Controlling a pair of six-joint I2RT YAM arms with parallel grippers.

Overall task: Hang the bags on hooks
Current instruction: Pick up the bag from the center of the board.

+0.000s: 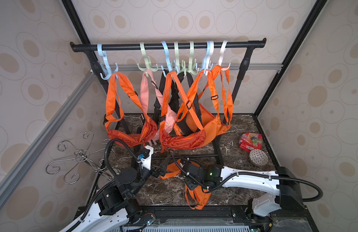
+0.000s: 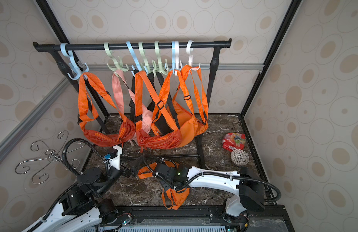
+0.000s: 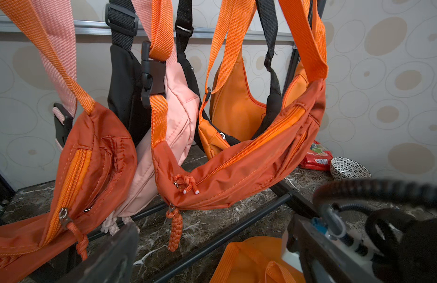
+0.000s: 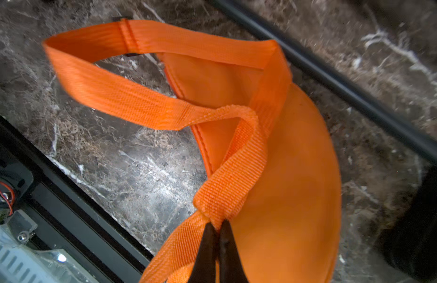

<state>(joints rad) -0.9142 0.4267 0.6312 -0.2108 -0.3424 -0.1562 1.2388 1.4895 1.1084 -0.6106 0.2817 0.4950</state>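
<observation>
An orange bag lies on the marble table near the front edge, partly under my right wrist. In the right wrist view its body is flat and its strap loops over it. My right gripper is shut on a fold of that strap. My left gripper is open just left of the bag, with nothing between its fingers. Several pastel hooks hang from the black rail at the back.
Orange, pink and black bags hang from the hooks, low over the table. The rack's lower bar crosses behind my grippers. A red snack packet and a patterned bowl sit at the right, a wire stand at the left.
</observation>
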